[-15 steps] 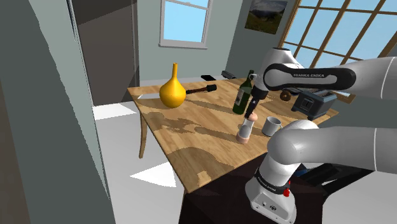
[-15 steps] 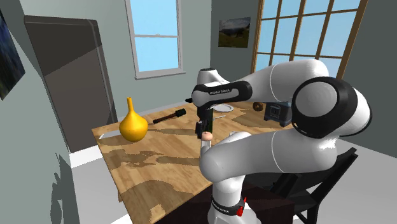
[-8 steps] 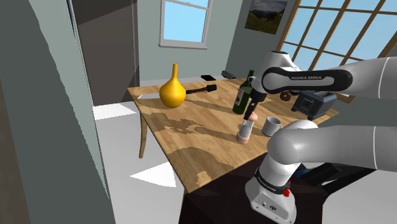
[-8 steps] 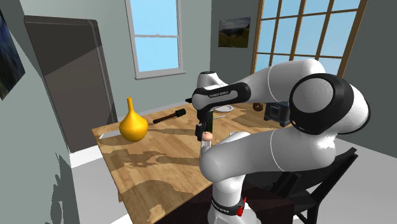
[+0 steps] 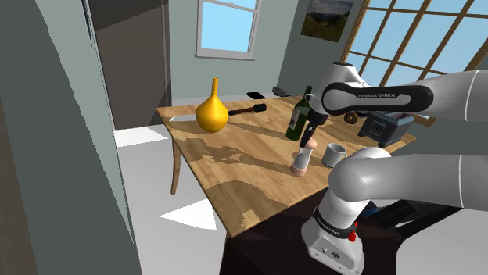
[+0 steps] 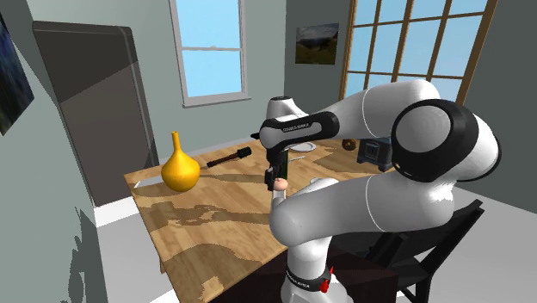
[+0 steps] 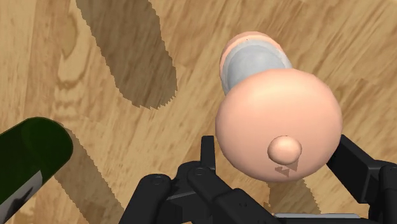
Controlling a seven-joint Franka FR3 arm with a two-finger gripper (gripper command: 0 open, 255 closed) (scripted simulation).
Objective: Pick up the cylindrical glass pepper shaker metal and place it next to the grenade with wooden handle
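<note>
We saw the pepper shaker [image 5: 300, 162] upright on the wooden table [image 5: 235, 181], toward the shoulder view's right, just left of a grey cup [image 5: 334, 155] and nearer than the green bottle [image 5: 298, 117]. The gripper [image 5: 310, 138] hung over its pink domed cap, fingers [image 7: 366, 172] spread either side; we couldn't confirm contact. The grenade [image 5: 244, 110] lay at the far edge, well apart, right of the yellow vase [image 5: 212, 112].
</note>
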